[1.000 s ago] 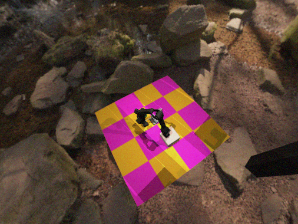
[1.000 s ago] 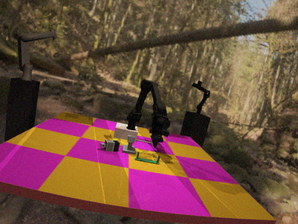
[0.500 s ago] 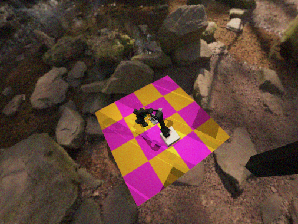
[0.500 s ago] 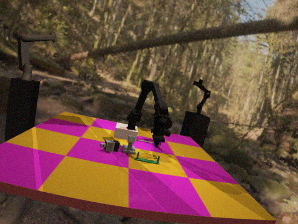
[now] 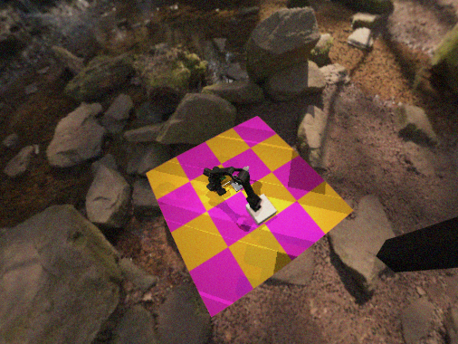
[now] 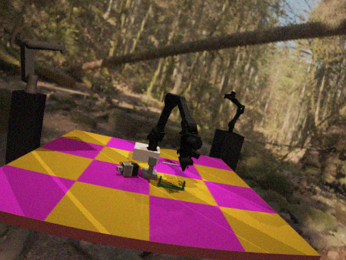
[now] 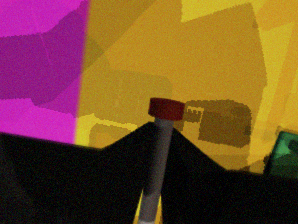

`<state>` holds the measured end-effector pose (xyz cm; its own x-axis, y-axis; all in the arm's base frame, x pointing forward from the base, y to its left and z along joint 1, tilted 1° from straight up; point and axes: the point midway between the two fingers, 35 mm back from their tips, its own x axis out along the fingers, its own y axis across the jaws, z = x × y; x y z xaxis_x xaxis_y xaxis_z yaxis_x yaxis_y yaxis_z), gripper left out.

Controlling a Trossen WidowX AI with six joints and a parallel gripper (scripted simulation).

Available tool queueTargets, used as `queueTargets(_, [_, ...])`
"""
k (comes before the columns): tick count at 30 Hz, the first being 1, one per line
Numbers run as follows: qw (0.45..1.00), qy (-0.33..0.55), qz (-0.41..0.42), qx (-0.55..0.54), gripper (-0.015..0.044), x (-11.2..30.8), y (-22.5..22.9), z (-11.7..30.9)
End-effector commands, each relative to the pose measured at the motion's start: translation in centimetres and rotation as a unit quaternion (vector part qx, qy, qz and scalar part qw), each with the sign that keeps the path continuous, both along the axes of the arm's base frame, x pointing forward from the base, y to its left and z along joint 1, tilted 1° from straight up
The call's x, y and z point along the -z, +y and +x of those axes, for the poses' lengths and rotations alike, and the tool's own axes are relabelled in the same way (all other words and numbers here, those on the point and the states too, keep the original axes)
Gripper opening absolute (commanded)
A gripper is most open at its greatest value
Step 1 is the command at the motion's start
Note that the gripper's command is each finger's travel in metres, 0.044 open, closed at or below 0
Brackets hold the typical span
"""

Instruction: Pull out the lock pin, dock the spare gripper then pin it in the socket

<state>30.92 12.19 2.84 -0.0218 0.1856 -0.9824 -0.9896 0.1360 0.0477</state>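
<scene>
The lock pin (image 6: 169, 163) (image 7: 160, 165) has a smooth grey shank that looks like metal, with a dull glint, under a dark red head like matt plastic. The gripper's fingers look matt black. The spare gripper (image 6: 128, 169) looks like matt grey and black plastic, and the green cradle (image 6: 171, 187) (image 7: 287, 155) like smooth plastic.

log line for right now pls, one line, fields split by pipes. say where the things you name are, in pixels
gripper (image 5: 222, 192) (image 6: 184, 169): shut on red-headed pin (image 7: 166, 109) | pin: out of mount (image 6: 151, 168) | spare gripper (image 6: 128, 169): undocked, beside mount | locking: not done
</scene>
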Motion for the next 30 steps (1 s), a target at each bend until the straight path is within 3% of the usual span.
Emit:
queueTargets(1, [1.0,-0.002,0.002,0.002,0.0,-0.4,0.3,0.3])
queueTargets(30, [0.999,0.045,-0.014,0.0,0.0,-2.0,-0.5,-1.8])
